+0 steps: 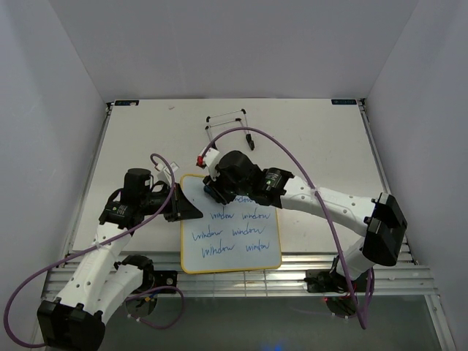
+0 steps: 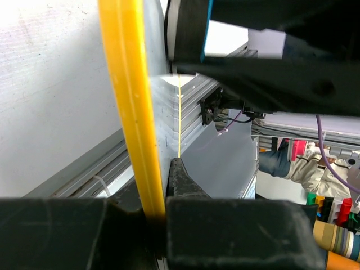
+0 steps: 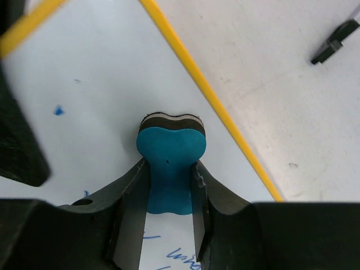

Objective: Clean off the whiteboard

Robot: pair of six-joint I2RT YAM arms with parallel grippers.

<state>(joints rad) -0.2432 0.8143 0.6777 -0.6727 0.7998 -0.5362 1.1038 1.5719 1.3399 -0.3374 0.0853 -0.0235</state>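
Right gripper [image 3: 170,166] presses blue eraser [image 3: 171,143] onto the whiteboard [image 3: 101,84], by its frame.

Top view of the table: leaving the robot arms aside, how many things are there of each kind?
whiteboard: 1
blue eraser: 1
wire easel stand: 1
total: 3

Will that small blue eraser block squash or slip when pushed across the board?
Probably squashes slightly: the small blue eraser block bulges where the right hand pinches it. Likely glides easily; the glossy yellow-framed whiteboard looks smooth.
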